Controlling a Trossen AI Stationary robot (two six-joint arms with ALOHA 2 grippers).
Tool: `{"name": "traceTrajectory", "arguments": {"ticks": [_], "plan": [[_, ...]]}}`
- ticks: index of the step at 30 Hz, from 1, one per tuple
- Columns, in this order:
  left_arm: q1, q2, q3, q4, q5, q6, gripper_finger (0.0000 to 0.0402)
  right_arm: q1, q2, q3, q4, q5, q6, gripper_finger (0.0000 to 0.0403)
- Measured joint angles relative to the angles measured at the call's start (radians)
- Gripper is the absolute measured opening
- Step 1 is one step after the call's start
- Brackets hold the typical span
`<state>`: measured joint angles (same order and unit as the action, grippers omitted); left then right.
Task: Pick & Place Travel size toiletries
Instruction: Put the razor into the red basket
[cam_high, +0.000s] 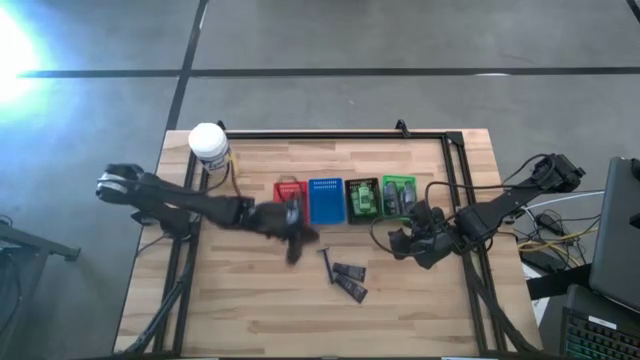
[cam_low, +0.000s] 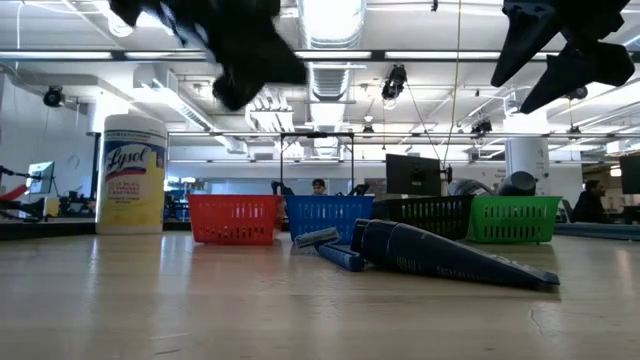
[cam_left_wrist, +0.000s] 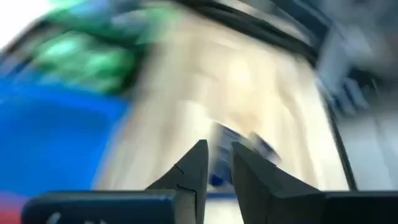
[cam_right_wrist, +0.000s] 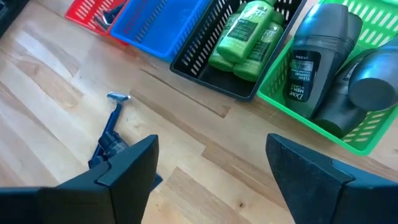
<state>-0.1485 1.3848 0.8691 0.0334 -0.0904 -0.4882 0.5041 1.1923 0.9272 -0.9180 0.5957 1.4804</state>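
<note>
Green tubes (cam_right_wrist: 249, 34) in black basket (cam_right_wrist: 193, 59), grey tubes (cam_right_wrist: 314, 65) in green basket (cam_right_wrist: 292, 115), right hand (cam_right_wrist: 208, 165) apart.

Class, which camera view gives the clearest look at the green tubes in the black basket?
The right wrist view: the green tubes fill the black basket, labels readable. The high view shows them only as a small green patch. The low view hides them behind the basket's wall; the left wrist view is blurred.

A: How do the arms look?
B: Both are dark and slim-linked; the left arm (cam_high: 170, 200) ends in a dark gripper.
A: The right arm (cam_high: 500, 205)?
B: Black, trailing looped cables; its fingers (cam_right_wrist: 134, 165) are flat, angular wedges.
</note>
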Motion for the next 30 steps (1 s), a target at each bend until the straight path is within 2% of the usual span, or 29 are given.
{"name": "traceTrajectory", "arguments": {"ticks": [2, 7, 15, 20, 26, 30], "plan": [[-0.061, 0.016, 0.042, -0.028, 0.01, 0.187, 0.0071, 0.0, 0.0, 0.0, -0.001, -0.013, -0.003, 0.0301], [-0.089, 0.129, 0.193, -0.244, -0.076, 0.366, 0.0082, 0.0, 0.0, 0.0, -0.005, -0.048, 0.0, 0.0321], [-0.085, 0.437, 0.501, -0.5, -0.06, 0.829, 0.0173, -0.001, 0.0, 0.0, -0.021, -0.116, 0.008, 0.0343], [-0.088, 0.572, 0.66, -0.679, 0.013, 1.11, 0.0213, 0.0, 0.0, 0.0, -0.021, -0.151, 0.012, 0.035], [-0.076, 0.682, 0.731, -0.758, 0.018, 1.254, 0.0216, 0.0, 0.0, 0.0, -0.02, -0.152, 0.019, 0.0339], [-0.062, 0.715, 0.741, -0.775, 0.018, 1.266, 0.0209, 0.0, 0.0, 0.0, -0.02, -0.152, 0.02, 0.0329]]}}
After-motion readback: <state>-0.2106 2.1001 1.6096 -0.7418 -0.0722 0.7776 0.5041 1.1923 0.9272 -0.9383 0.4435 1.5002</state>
